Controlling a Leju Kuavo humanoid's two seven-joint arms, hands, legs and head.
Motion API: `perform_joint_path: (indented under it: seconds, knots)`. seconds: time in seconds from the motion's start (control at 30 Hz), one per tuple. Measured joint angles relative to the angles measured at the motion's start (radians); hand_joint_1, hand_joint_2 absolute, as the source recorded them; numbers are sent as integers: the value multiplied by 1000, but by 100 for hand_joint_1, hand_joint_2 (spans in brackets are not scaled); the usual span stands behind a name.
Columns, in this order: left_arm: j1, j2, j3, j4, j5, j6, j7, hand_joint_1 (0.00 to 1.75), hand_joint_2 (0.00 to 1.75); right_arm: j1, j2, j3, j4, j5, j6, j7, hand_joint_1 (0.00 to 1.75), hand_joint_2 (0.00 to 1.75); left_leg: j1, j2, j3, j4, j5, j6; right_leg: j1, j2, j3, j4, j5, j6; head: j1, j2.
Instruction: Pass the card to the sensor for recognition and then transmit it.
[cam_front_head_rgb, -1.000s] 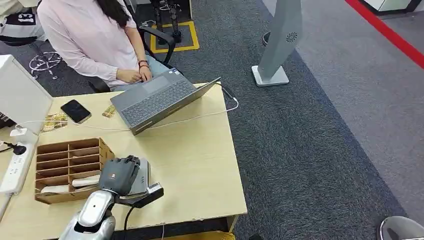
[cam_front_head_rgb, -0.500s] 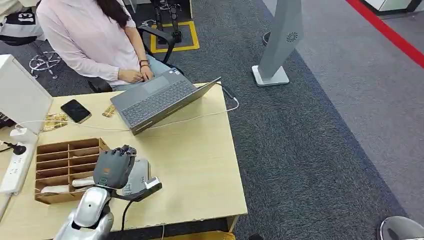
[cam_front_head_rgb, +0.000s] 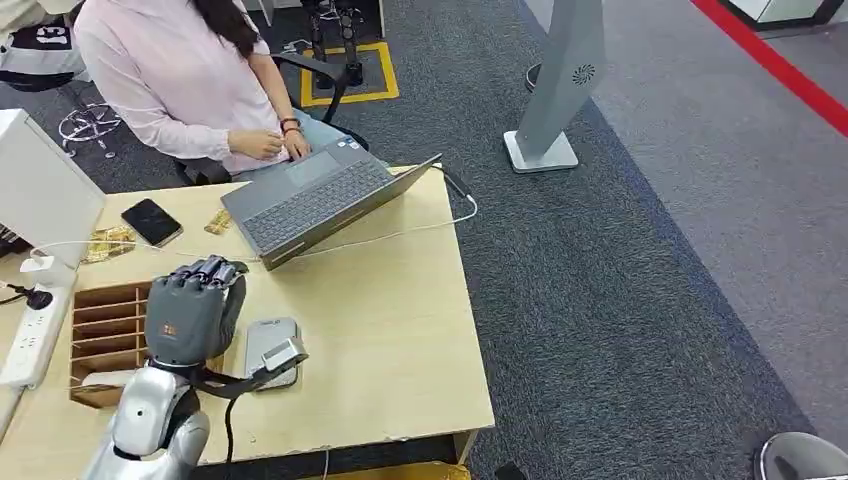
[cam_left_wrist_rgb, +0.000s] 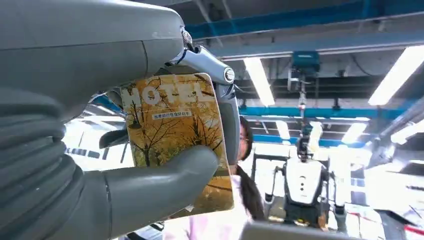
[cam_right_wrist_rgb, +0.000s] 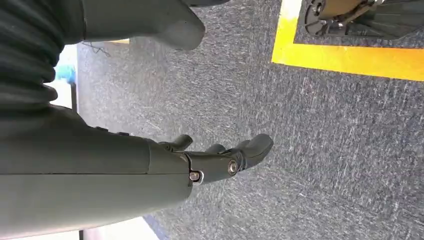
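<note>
My left hand (cam_front_head_rgb: 192, 310) hangs above the desk, between the wooden sorting box (cam_front_head_rgb: 105, 318) and the grey card sensor (cam_front_head_rgb: 270, 348). In the left wrist view it (cam_left_wrist_rgb: 150, 150) pinches a yellow hotel card (cam_left_wrist_rgb: 177, 132) with autumn trees printed on it, thumb on the face, fingers behind. From the head view the card is hidden by the hand. The sensor lies flat on the desk just right of the hand. My right hand (cam_right_wrist_rgb: 220, 160) hangs over grey carpet, fingers apart, holding nothing.
A person (cam_front_head_rgb: 180, 80) sits at the far side behind a grey laptop (cam_front_head_rgb: 315, 195). A black phone (cam_front_head_rgb: 151, 221), a power strip (cam_front_head_rgb: 30, 335) and a white cable (cam_front_head_rgb: 400, 232) lie on the desk (cam_front_head_rgb: 390, 340). A grey stand (cam_front_head_rgb: 555, 90) rises on the carpet.
My left hand has lifted off the sensor and moved left and away from me, over the sorting box's edge. The sensor now shows uncovered.
</note>
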Motion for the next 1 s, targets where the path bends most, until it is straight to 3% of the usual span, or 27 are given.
perform_joint_path:
  seconds: [0.33, 0.43, 0.7, 0.87, 1.0]
  knots:
    - [-44, 12, 57, 9, -4, 13, -2, 175, 175, -9, -1, 18, 0, 1, 3, 9, 0, 175, 0, 0, 0, 0, 0, 0, 0, 0, 0, 0, 0, 0, 0, 0]
    - [-76, 16, 74, 36, -45, 38, 29, 175, 175, -13, -1, 24, 0, 17, 8, 16, 0, 175, 0, 0, -1, 0, 0, 0, 0, 0, -1, 0, 0, 0, 0, 0]
    - [-442, 76, 195, 414, -93, 62, 40, 175, 175, -46, -1, 73, 0, 44, 32, 50, 0, 175, 2, 0, 0, 0, 5, -4, 0, 0, -1, 2, 3, -4, 0, 0]
    - [-548, 71, 209, 564, -127, 63, 61, 175, 175, -57, 0, 92, 0, 50, 40, 51, 0, 175, 1, 0, 0, 0, 5, -4, 0, 1, -1, 2, 3, -4, 1, 0]
    - [-580, 67, 209, 616, -133, 64, 67, 175, 175, -58, 1, 94, 0, 50, 40, 51, 0, 175, 1, 0, 0, 0, 4, -4, 0, 1, -1, 2, 3, -4, 0, 0]
